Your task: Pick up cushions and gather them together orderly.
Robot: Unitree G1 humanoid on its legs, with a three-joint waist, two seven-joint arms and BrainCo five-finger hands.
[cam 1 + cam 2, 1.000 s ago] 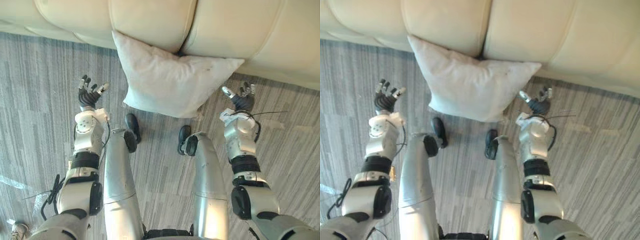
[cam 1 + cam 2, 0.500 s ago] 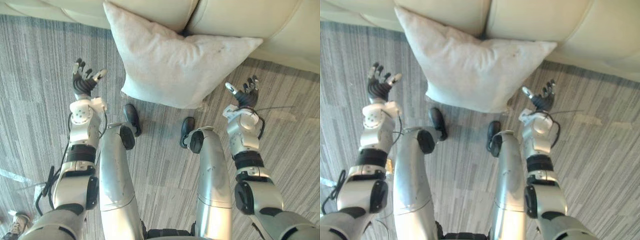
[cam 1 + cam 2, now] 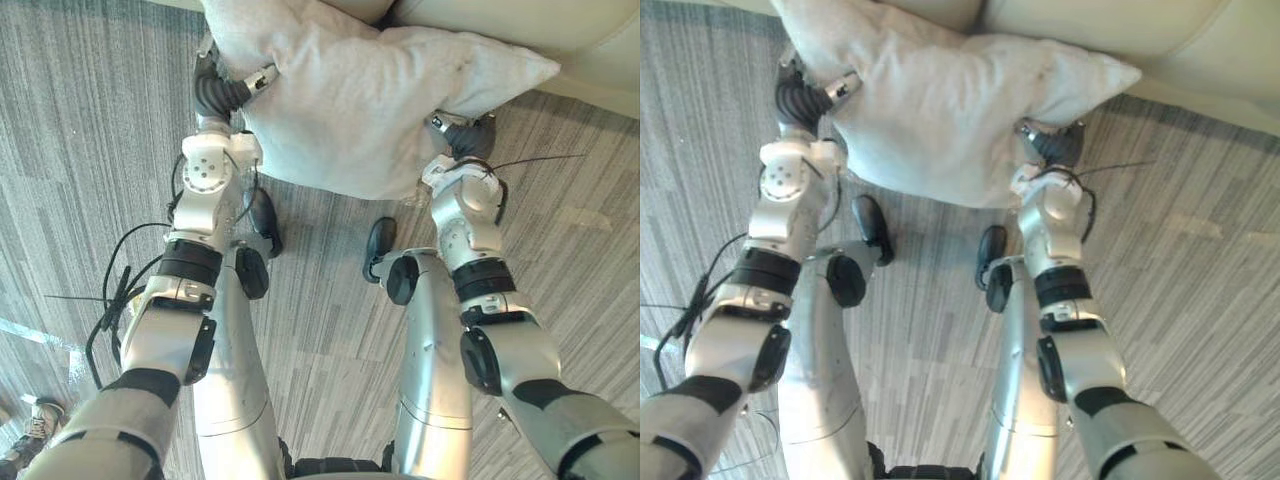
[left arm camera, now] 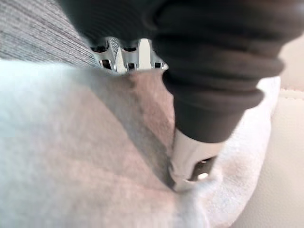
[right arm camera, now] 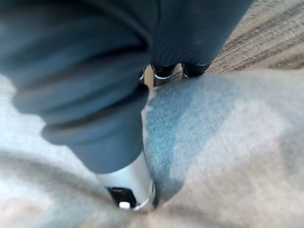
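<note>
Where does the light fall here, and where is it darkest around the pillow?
Left eye view: the cushion is bright on top; a pale streak of light crosses the floor at lower left. Left wrist view: a dark crease of shade where the thumb of the left hand digs in. Right wrist view: a similar shaded dent beside the thumb of the right hand.
</note>
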